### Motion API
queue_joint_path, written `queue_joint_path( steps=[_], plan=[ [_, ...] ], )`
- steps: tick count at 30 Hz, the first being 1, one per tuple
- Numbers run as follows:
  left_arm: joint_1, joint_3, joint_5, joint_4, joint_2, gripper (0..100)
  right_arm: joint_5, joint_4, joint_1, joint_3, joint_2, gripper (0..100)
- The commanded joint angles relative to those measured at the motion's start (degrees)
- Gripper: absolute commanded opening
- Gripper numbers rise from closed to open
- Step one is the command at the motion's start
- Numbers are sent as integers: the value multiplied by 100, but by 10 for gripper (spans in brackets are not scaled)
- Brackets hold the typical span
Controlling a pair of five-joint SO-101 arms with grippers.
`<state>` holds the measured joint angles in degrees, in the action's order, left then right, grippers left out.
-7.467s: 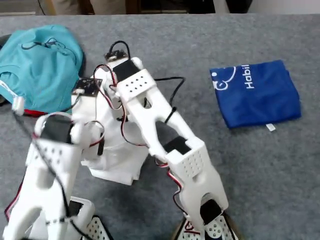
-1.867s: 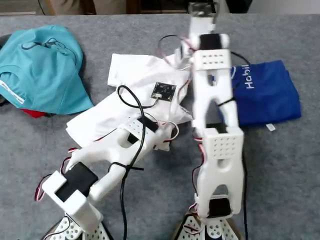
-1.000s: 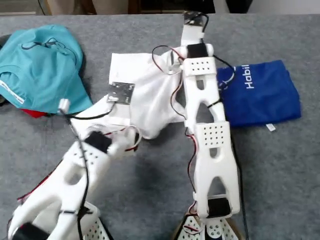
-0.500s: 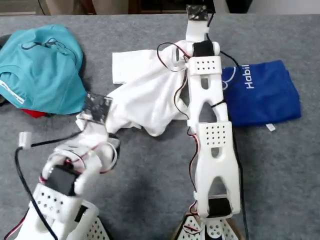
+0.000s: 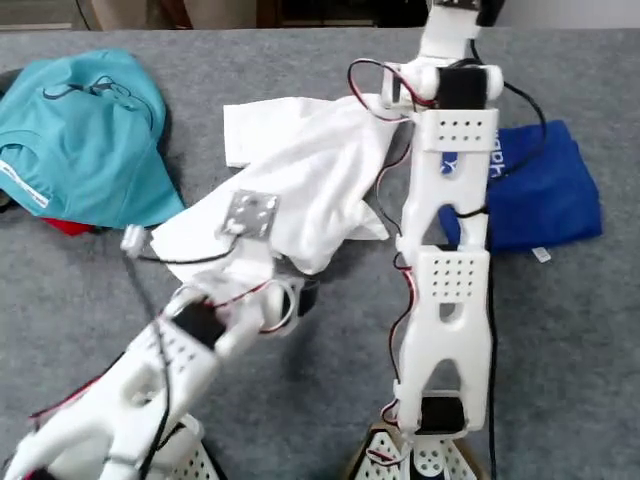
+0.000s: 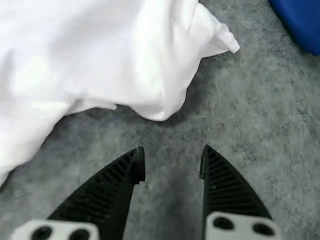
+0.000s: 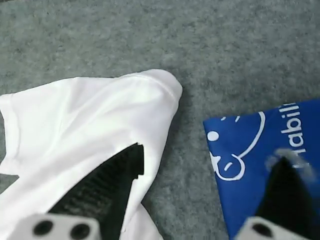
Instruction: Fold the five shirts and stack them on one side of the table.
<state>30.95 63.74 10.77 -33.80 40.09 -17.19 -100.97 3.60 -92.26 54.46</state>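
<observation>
A crumpled white shirt [image 5: 300,175] lies mid-table, one sleeve [image 7: 150,95] spread toward the far side. A folded blue shirt [image 5: 545,190] rests to its right, partly under the right arm [image 5: 455,130]. My right gripper [image 7: 210,155] is open, hovering over the bare strip between the white sleeve and the blue shirt [image 7: 265,150]. My left gripper [image 6: 171,152] is open and holds nothing, just off the white shirt's near fold [image 6: 160,105]; in the high view it is [image 5: 300,293]. A teal shirt [image 5: 85,130] lies bunched at far left over a red one [image 5: 62,226].
The grey table covering [image 5: 330,400] is bare between the two arm bases and to the right below the blue shirt. Loose cables [image 5: 365,80] hang from the right arm over the white shirt.
The right arm swung right, off the white shirt's edge toward the blue shirt. The left arm moved right, bringing its gripper to the shirt's near fold. The white shirt has settled flatter.
</observation>
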Motion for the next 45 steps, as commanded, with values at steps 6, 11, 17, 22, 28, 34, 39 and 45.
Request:
queue_joint_path(
  steps=[6, 11, 17, 22, 28, 34, 39, 45],
  plan=[
    [211, -1873, 334, 545, -2932, 191, -264, -141, -295, -198, -391, 216],
    [264, -2470, 308, 818, -3943, 102, -422, -105, -119, -119, -163, 264],
    [18, -2593, 308, 492, -3952, 16, -1459, 334, -48, -92, 699, 384],
    [-352, -2470, 167, -141, -3442, 19, -1468, 422, 365, -127, 1332, 358],
    [-703, -1591, -185, -229, -1851, 19, -1486, 747, 989, -84, 1754, 354],
    [-1029, -897, -193, -721, -171, 19, -2066, 1327, 1103, -84, 2193, 330],
    [-1336, -1433, -202, -1987, 1147, 19, -1934, 1908, 892, -136, 2580, 72],
    [-1407, -2084, -229, -3007, 2114, 19, -1996, 2215, 602, -145, 2325, 2]
  ],
)
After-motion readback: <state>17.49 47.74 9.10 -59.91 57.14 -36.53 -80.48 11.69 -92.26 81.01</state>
